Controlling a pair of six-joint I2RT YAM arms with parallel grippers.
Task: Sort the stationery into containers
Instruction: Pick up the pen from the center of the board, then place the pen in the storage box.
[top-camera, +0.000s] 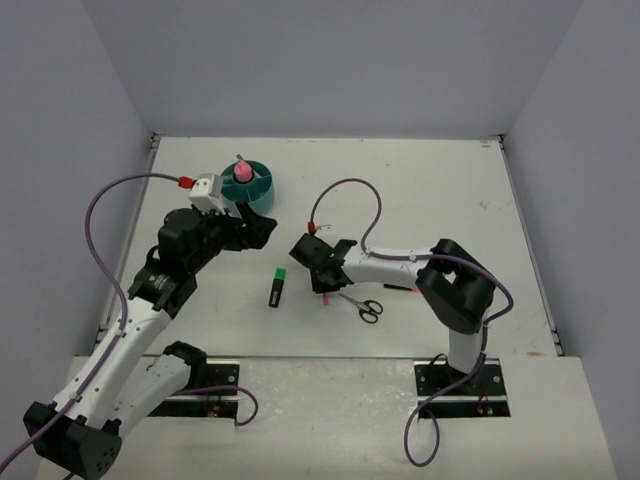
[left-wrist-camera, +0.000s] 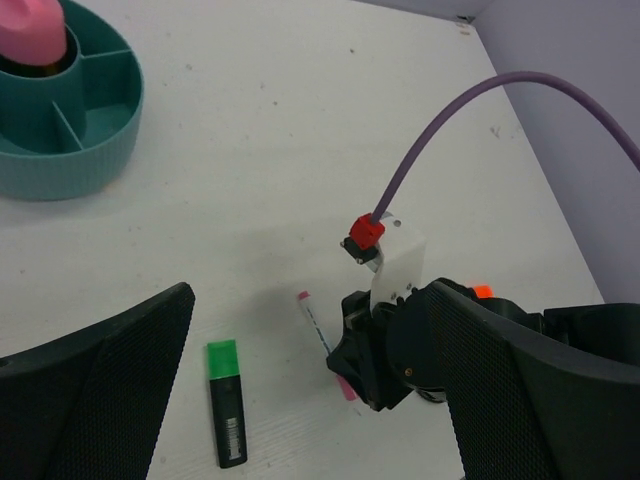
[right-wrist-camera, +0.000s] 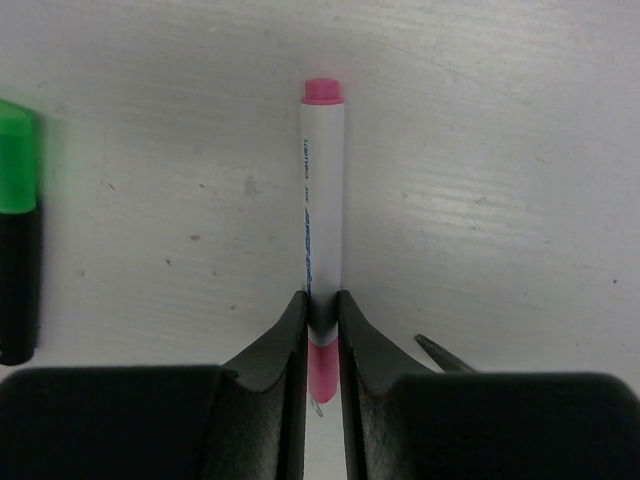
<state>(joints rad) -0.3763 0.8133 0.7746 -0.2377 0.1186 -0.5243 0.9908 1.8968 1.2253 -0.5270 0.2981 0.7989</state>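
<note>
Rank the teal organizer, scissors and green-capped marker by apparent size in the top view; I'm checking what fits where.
1. teal organizer, clearly largest.
2. scissors.
3. green-capped marker, only slightly shorter than the scissors, so this is a close call.

Soft, even light from overhead keeps the white table (top-camera: 420, 190) bright, without glare. Shadows are faint: in the right wrist view a dim one lies at 3 o'clock of the green marker (right-wrist-camera: 18, 230). Print on the pen (right-wrist-camera: 322, 200) reads sharp.
</note>
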